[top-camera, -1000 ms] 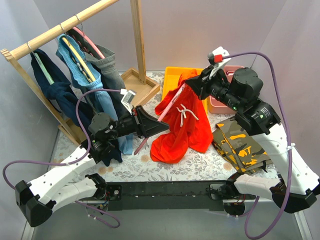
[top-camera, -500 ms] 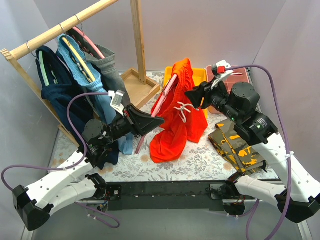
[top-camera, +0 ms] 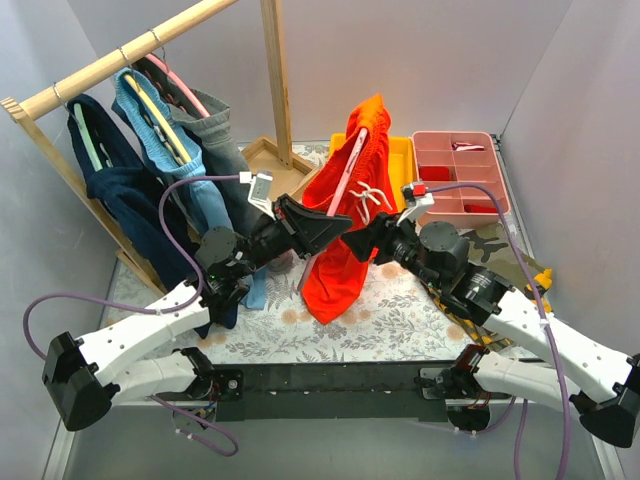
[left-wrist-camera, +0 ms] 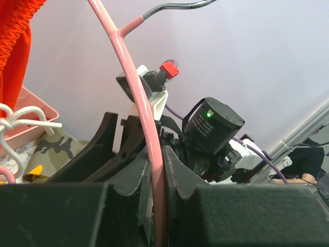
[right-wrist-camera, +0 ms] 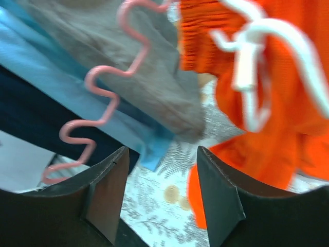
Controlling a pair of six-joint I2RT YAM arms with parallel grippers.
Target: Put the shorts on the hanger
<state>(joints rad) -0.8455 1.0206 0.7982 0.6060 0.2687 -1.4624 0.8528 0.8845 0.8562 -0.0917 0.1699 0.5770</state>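
Observation:
The orange-red shorts (top-camera: 338, 268) hang draped over the pink hanger (top-camera: 346, 176), held up above the middle of the table. My left gripper (top-camera: 334, 222) is shut on the hanger's pink arm (left-wrist-camera: 134, 87), just below the metal hook (left-wrist-camera: 175, 6). In the left wrist view the shorts (left-wrist-camera: 13, 41) and white drawstring (left-wrist-camera: 23, 116) show at the left edge. My right gripper (top-camera: 360, 244) is open beside the shorts, holding nothing. Its wrist view shows the shorts (right-wrist-camera: 277, 118), the drawstring (right-wrist-camera: 252, 62) and a wavy pink hanger bar (right-wrist-camera: 97, 105) ahead of the right gripper (right-wrist-camera: 162, 172).
A wooden rack (top-camera: 110, 60) at the left carries blue, navy and grey garments (top-camera: 190, 150) on hangers. A yellow bin (top-camera: 402, 156) and a pink compartment tray (top-camera: 460, 170) stand at the back. A camouflage garment (top-camera: 500, 245) lies under my right arm.
My right gripper has let go of the shorts, opened and dropped left towards the table's middle. The left gripper has lifted the hanger, so the shorts hang higher and more upright.

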